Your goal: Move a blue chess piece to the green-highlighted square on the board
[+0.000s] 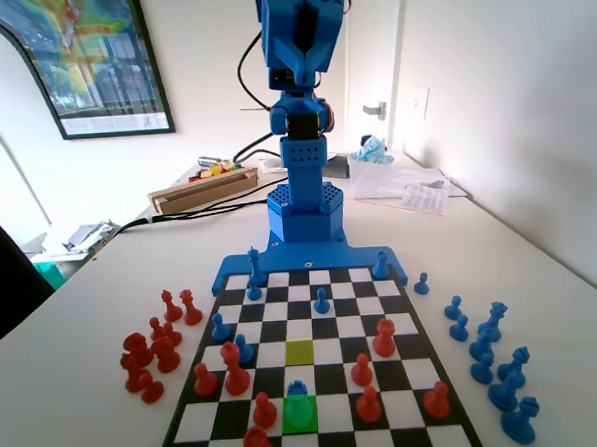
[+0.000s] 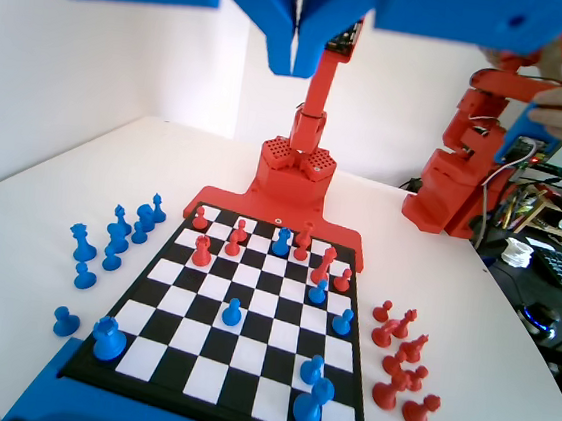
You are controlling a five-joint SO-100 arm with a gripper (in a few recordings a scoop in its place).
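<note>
One blue chess piece (image 1: pixel 298 389) was seen standing on the green-highlighted square (image 1: pixel 299 415) of the board (image 1: pixel 389 419); the hand (image 2: pixel 295 56) was held high above, pressed together and empty.

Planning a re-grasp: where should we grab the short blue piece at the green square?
Probably pinch the blue chess piece around its upper body, just under the notched crown, coming straight down: it stands upright and squat, and red pieces flank it closely.
</note>
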